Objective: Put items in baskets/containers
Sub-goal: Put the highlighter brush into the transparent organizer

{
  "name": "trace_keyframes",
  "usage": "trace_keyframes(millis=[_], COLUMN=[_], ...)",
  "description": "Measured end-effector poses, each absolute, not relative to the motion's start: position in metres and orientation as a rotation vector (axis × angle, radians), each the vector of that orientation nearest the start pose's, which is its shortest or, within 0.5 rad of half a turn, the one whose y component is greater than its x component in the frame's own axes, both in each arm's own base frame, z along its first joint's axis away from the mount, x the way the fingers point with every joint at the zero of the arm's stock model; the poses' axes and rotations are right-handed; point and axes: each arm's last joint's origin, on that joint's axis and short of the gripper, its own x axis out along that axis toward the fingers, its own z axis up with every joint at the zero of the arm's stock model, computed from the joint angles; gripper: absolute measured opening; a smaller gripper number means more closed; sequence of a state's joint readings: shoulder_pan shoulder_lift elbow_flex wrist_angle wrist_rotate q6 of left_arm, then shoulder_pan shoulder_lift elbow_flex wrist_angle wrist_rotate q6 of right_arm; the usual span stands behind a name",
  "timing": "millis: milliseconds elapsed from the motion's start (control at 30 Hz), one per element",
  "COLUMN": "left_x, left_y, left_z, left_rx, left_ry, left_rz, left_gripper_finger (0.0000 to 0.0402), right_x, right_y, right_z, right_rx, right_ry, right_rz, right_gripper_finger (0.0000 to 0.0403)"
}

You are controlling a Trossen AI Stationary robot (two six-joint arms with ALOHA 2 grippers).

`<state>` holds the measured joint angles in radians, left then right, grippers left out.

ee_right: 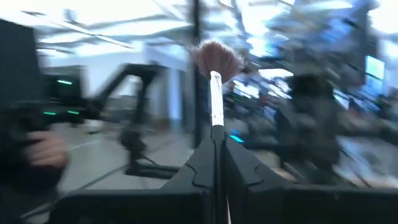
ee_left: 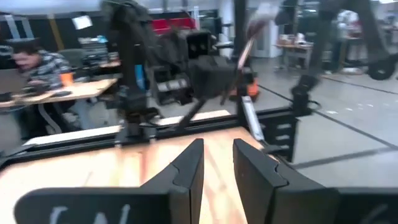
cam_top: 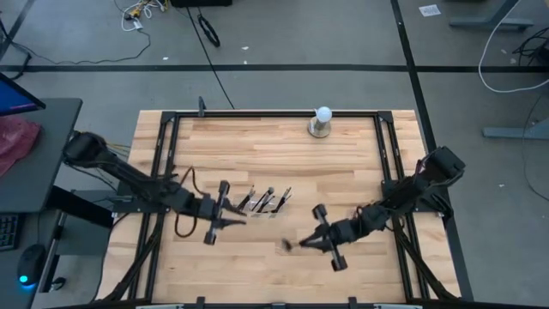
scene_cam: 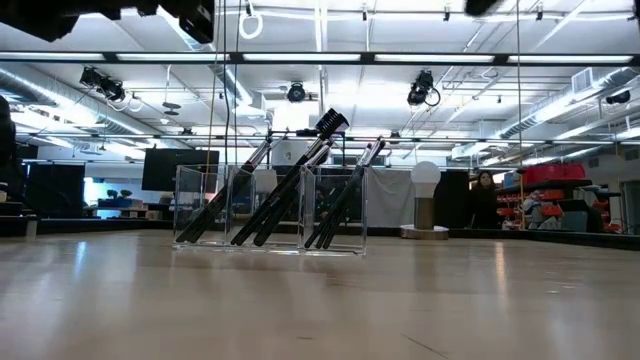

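Note:
The clear tray sits mid-table, and several dark brushes lean inside its compartments, heads up against the walls. My left gripper hovers just left of the tray, fingers apart and holding nothing. My right gripper is near and right of the tray, shut on one brush with a silver ferrule and a brownish fan of bristles. In the high view that brush pokes out toward the left. My right gripper pinches the brush between its two fingers, on the shaft just below the silver ferrule. The brush runs on along the fingers and sticks out past their tips, bristle head foremost. It is lifted clear of the table.
A white ball on a round metal base stands at the table's far edge. A black frame rims the wooden top. Bare wood lies near and far of the tray. People sit at desks in the room beyond.

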<state>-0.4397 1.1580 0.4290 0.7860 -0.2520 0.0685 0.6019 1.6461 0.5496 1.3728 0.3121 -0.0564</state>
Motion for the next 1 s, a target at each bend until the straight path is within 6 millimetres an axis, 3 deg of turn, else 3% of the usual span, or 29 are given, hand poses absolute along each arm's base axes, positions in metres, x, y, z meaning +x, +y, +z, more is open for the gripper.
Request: trace_keyframes(millis=[233,500,633,833,1000], left_x=[0.221,0.259,0.277,0.296,0.308], left_y=[-0.125,-0.164,-0.182,-0.189,-0.197], left_z=[0.218,0.225,0.234,0.248,0.253], left_rx=[0.103,0.250,0.397,0.396,0.418], left_ry=[-0.133,-0.187,-0.258,-0.253,-0.277], left_rz=[-0.283,-0.344,-0.385,-0.237,-0.314], left_gripper_finger=[0.0087,0.0098,0.0139,0.0217,0.0233], right_x=[0.286,0.322,0.326,0.325,0.324], right_y=[0.172,0.170,0.169,0.172,0.173], right_z=[0.215,0.211,0.207,0.207,0.206], right_rx=[-0.013,-0.001,0.021,0.028,0.027], right_ry=[-0.357,-0.366,-0.351,-0.346,-0.336], right_rz=[0.493,0.563,0.577,0.589,0.593], right_gripper_finger=[0.0011,0.0011,0.0011,0.0011,0.0011])
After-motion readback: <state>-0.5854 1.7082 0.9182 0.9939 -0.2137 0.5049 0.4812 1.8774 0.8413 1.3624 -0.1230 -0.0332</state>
